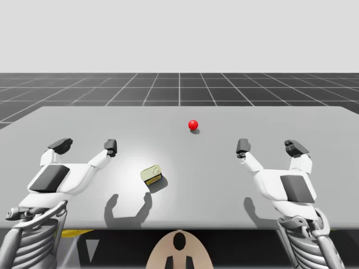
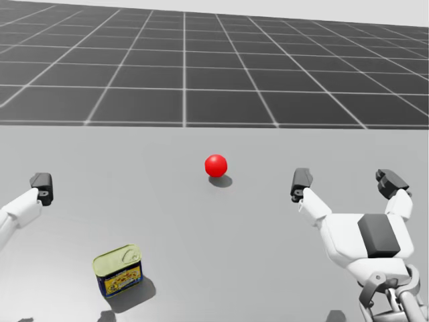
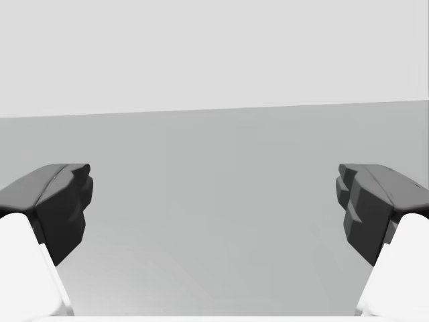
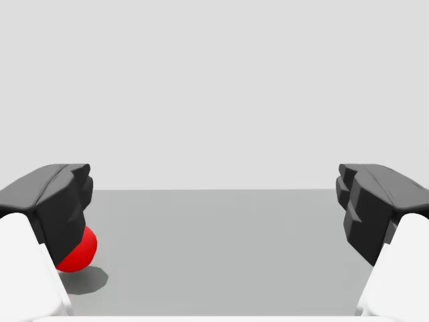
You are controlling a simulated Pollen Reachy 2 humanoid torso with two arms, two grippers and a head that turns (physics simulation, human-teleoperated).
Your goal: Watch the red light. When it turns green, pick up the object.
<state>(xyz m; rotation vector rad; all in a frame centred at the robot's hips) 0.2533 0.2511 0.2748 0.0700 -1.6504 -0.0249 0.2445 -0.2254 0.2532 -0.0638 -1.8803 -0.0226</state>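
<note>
The light is a small ball and it is red. It sits on the grey desk, ahead of both hands and between them, somewhat nearer the right one.

My left hand is held over the desk with its fingers spread wide apart and nothing between them. In the left wrist view the left hand faces bare desk, and both dark fingertips stand far from each other. In the head view one of its fingers shows.

The can is squat with rounded corners, pale yellow on top, with a blue and yellow side. It stands upright on the desk, off to the inner side of the left hand and back from its fingertips, nearer my torso. It is apart from that hand and touches neither finger. From the right hand it is well apart, across the middle of the desk.

My right hand is also held over the desk, fingers wide apart, gripping nothing. In the right wrist view the light lies ahead of the right hand and off to its inner side, partly hidden behind the finger that is nearer my left arm, with its shadow on the desk below it. The gap between the two fingers holds only desk.
</note>
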